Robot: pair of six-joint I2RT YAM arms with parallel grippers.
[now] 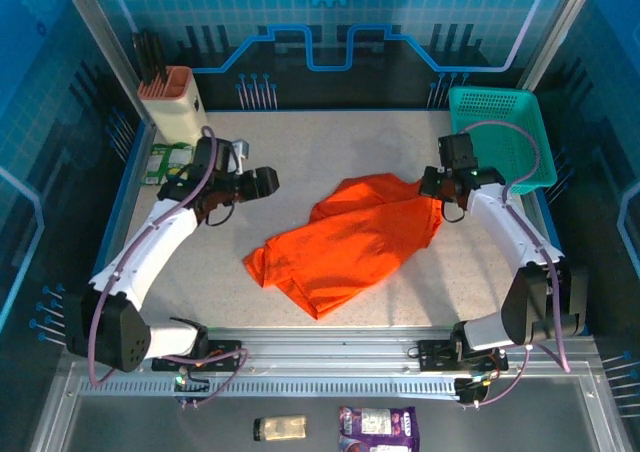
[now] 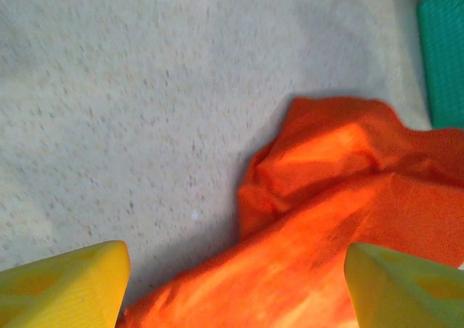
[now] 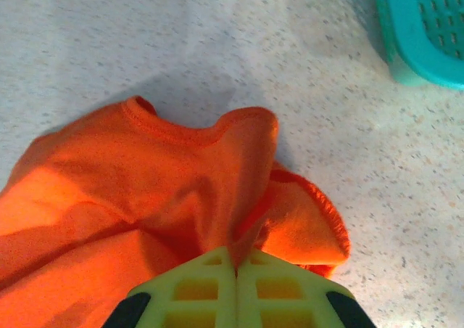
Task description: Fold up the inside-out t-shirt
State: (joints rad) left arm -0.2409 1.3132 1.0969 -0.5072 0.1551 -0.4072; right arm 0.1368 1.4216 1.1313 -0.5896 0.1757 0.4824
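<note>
We see the t-shirt (image 1: pixel 350 237) lying bunched in the middle of the table (image 1: pixel 300 142), not spread flat. Our right gripper (image 3: pixel 236 259) is clenched on a thin fold of cloth beside a hemmed edge, at the far right end of the t-shirt and near the basket (image 1: pixel 495 132). Our left gripper (image 1: pixel 262 180) hangs with its fingers spread, holding nothing, near the left side of the t-shirt and not touching it. We judge that the pinch is small, so a strong pull could make the thin cloth slip out. If the left gripper closes on several layers together, the t-shirt may drag as one lump. A lift to the right could also catch the basket.
</note>
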